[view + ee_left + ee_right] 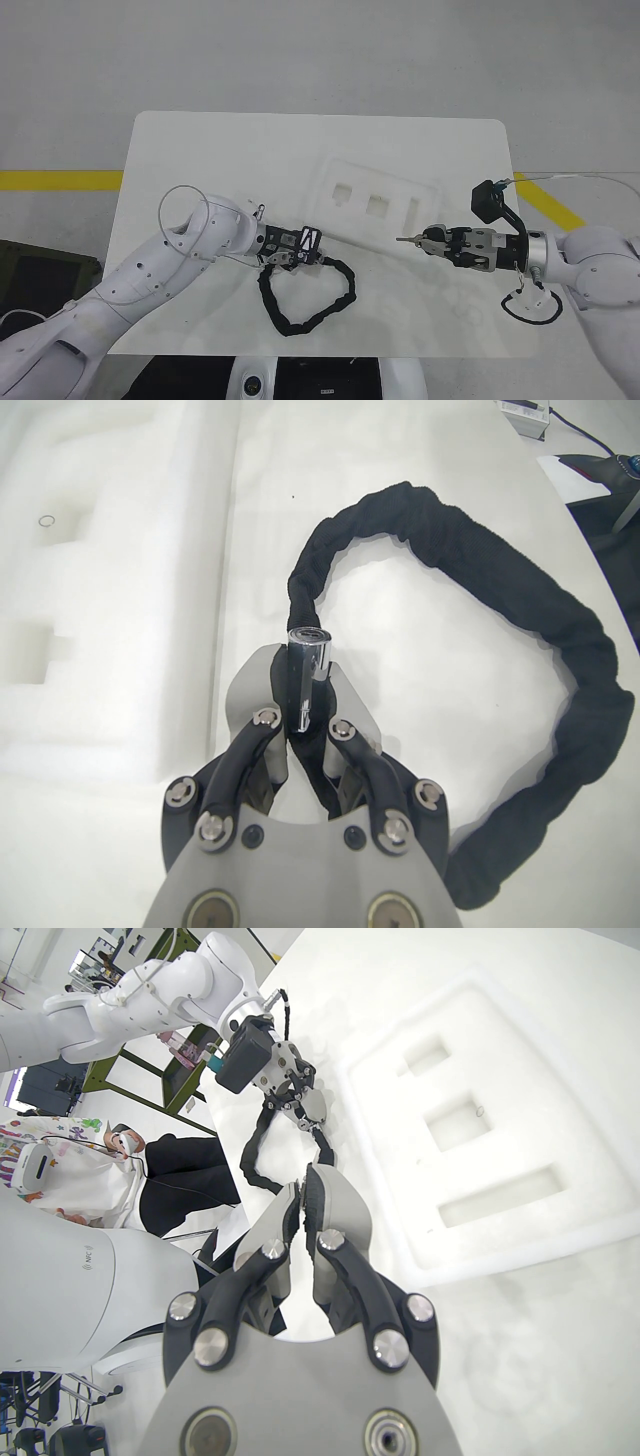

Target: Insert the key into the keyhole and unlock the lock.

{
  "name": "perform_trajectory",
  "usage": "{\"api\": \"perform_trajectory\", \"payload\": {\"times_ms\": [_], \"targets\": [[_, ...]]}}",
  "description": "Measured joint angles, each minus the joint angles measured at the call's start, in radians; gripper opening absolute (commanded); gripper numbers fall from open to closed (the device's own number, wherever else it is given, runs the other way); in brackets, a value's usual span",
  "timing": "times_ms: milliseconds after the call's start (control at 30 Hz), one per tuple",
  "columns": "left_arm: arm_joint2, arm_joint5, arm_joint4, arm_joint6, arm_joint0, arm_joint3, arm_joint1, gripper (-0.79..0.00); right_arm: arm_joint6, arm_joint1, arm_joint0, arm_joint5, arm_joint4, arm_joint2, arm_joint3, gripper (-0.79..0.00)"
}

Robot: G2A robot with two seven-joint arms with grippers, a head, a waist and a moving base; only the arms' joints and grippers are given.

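On the table (200, 150) near its front edge, we see the left gripper (308, 241) clamped on the chrome barrel of the lock (310, 650), whose black chain (550, 620) loops across the surface. The right gripper (432, 238) pinches the key (405, 240), tip pointing toward the lock and well apart from it, near the foam tray (345, 165)

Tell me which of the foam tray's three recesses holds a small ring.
The middle recess, between the other square one and the long one; the ring lies inside.
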State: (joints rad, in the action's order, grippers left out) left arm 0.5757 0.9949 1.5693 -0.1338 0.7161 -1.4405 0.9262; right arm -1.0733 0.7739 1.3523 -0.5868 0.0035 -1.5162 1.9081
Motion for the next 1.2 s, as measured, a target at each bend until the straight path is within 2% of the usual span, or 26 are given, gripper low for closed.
{"api": "perform_trajectory", "payload": {"times_ms": [167, 300, 533, 700, 967, 1200], "targets": [[0.042, -0.043, 0.008, -0.047, 0.029, -0.024, -0.013, -0.785, 0.000, 0.000, 0.000, 0.000, 0.000, 0.000, 0.000, -0.785], [0.091, -0.097, 0.037, -0.106, 0.077, -0.069, -0.035, -0.785, 0.000, 0.000, 0.000, 0.000, 0.000, 0.000, 0.000, -0.785], [0.190, -0.248, 0.109, -0.234, 0.206, -0.164, -0.081, -0.785, 0.032, 0.005, -0.001, 0.010, 0.005, 0.048, 0.022, -0.785], [0.244, -0.365, 0.111, -0.300, 0.288, -0.206, -0.096, -0.785, 0.035, 0.010, -0.023, 0.027, 0.027, 0.098, 0.041, -0.785], [0.302, -0.552, 0.085, -0.263, 0.397, -0.280, -0.100, -0.785, 0.074, 0.023, -0.059, 0.074, 0.028, 0.186, 0.087, -0.785], [0.328, -0.638, 0.062, -0.190, 0.468, -0.326, -0.096, -0.785, 0.127, 0.033, -0.076, 0.128, -0.033, 0.235, 0.123, -0.785]]}}
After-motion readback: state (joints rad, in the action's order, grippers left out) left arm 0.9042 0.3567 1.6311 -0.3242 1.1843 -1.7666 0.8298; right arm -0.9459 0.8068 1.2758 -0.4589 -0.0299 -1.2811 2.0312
